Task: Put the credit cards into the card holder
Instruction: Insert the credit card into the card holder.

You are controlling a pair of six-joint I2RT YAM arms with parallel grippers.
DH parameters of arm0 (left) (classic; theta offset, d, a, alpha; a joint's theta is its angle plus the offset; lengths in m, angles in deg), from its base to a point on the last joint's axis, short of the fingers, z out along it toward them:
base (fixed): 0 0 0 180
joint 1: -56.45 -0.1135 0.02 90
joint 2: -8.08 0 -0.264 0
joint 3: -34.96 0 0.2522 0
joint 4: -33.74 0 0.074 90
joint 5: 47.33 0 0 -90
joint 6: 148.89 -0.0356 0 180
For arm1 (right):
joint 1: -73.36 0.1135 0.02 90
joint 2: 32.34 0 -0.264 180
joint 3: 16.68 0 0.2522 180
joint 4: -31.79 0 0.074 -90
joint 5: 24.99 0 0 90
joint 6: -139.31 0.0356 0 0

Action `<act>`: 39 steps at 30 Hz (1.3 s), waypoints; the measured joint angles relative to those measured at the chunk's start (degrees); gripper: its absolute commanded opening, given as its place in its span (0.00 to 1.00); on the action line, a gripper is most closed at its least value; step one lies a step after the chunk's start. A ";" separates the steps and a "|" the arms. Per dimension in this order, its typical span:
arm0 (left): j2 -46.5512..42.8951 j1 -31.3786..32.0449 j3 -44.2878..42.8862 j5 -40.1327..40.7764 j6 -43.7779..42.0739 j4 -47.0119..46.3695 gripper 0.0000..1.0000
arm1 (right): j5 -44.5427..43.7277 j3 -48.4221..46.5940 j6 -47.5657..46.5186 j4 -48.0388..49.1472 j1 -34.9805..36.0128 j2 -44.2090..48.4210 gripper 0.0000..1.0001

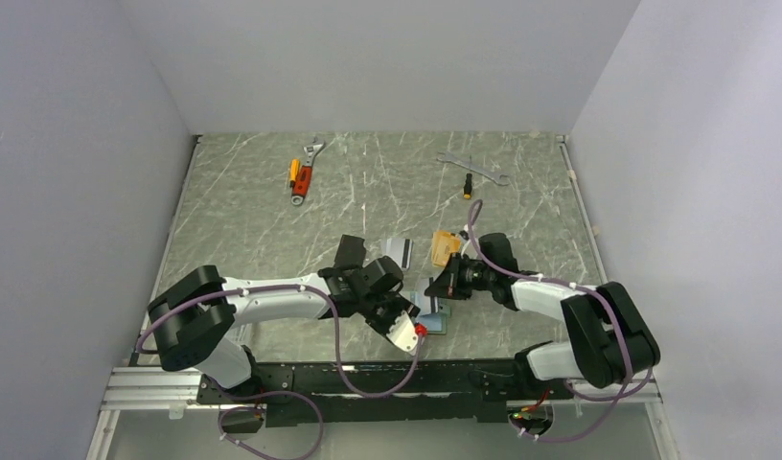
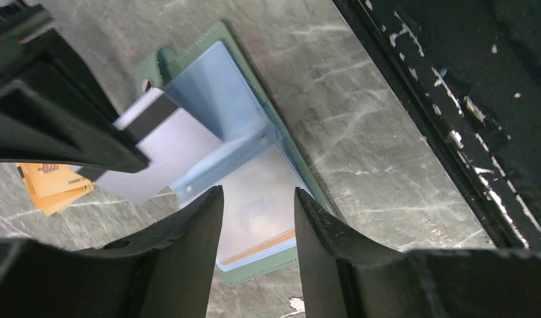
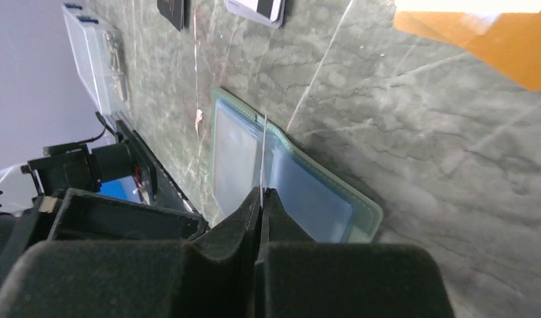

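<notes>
From above, the two arms meet near the front middle of the grey marbled surface (image 1: 521, 220), where the card holder (image 1: 438, 322) lies open close to the near edge. The left gripper (image 1: 418, 316) comes at it from the left and the right gripper (image 1: 433, 287) from the right. Just beyond them lie a black card (image 1: 349, 251), a loose silver card (image 1: 397, 251) and a small pile of orange cards (image 1: 446, 247). An orange-handled wrench (image 1: 306, 174), a plain wrench (image 1: 473, 169) and a screwdriver (image 1: 469, 185) lie well apart at the far side. In the left wrist view the holder shows its pale blue inside. A silver-grey card (image 2: 168, 146) with a dark stripe is pinched at one end by the right gripper, and its other end lies at the edge of the holder's middle pocket. The edge of an orange card (image 2: 268, 244) shows in the lower pocket. The left gripper's fingers stand apart, released, with the holder's lower half seen between them; whether they touch it I cannot tell. In the right wrist view the right gripper is clenched on that silver-grey card, seen edge-on as a thin line standing over the holder's fold.
</notes>
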 measured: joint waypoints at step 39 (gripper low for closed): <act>-1.81 -2.38 6.64 3.04 -11.76 -1.22 0.49 | -9.53 -5.95 -1.79 -7.67 6.34 -1.81 0.00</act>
